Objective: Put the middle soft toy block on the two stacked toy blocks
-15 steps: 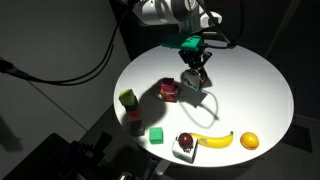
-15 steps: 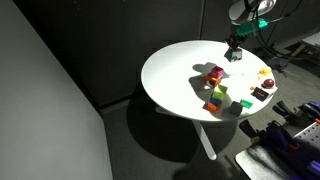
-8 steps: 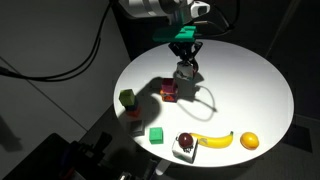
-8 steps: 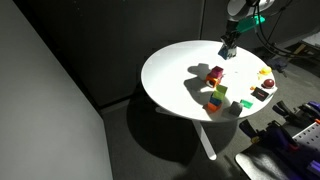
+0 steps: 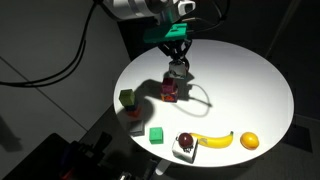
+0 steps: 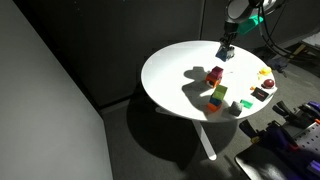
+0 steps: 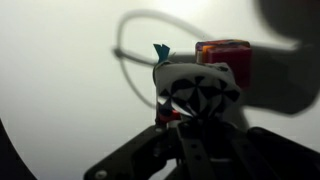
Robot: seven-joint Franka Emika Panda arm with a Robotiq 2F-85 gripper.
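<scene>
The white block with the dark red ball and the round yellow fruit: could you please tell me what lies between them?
A banana lies between the white block and the round yellow fruit, as seen in an exterior view.

Banana, orange fruit, green cube on table
</scene>
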